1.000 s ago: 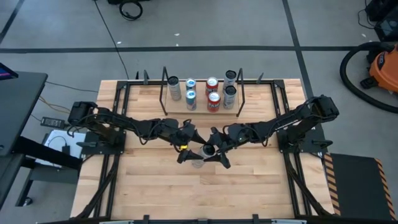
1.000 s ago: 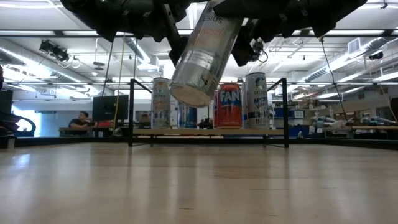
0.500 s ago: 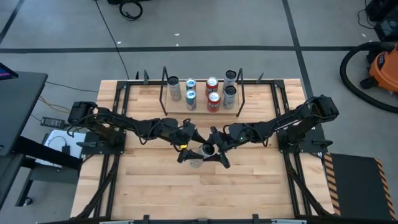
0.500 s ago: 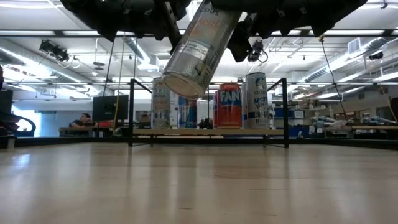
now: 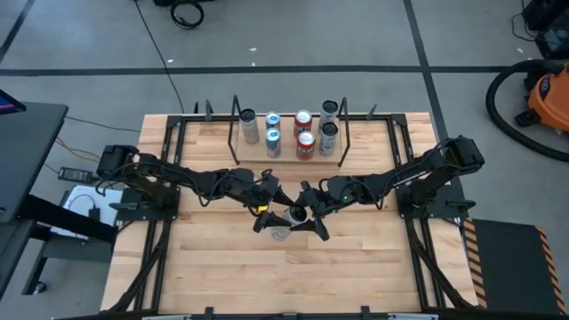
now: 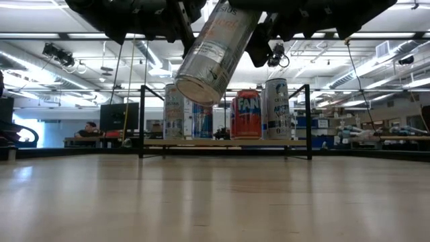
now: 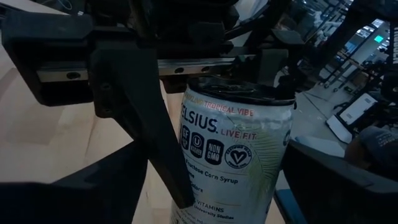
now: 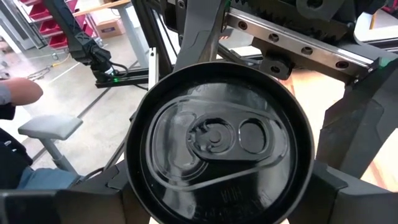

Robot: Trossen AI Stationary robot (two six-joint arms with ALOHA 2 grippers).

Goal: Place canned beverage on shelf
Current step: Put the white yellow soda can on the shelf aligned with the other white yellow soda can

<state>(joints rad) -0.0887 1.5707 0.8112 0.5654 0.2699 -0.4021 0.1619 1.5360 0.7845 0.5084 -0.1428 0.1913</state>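
1. Silver and tilted, the can (image 6: 213,50) hangs in mid-air above the middle of the worktop (image 5: 356,267), its base dipping toward the low camera and its top leaning away and up.
2. Both grippers meet at it: the left gripper (image 5: 265,206) from the left side, the right gripper (image 5: 307,216) from the right, each about equally near.
3. Left wrist view shows the can (image 7: 233,155) between that arm's jaws, label facing the lens; the right wrist view looks straight onto the can's lid (image 8: 217,140), seated between that arm's jaws. The right pair bears the weight; the left is still open around it.
4. Beyond the can, toward the far edge, stands the shelf (image 5: 289,158), already holding several cans (image 5: 305,142).
5. The coming move likely turns on handing the can from the right gripper to the left before carrying it back to a free spot.
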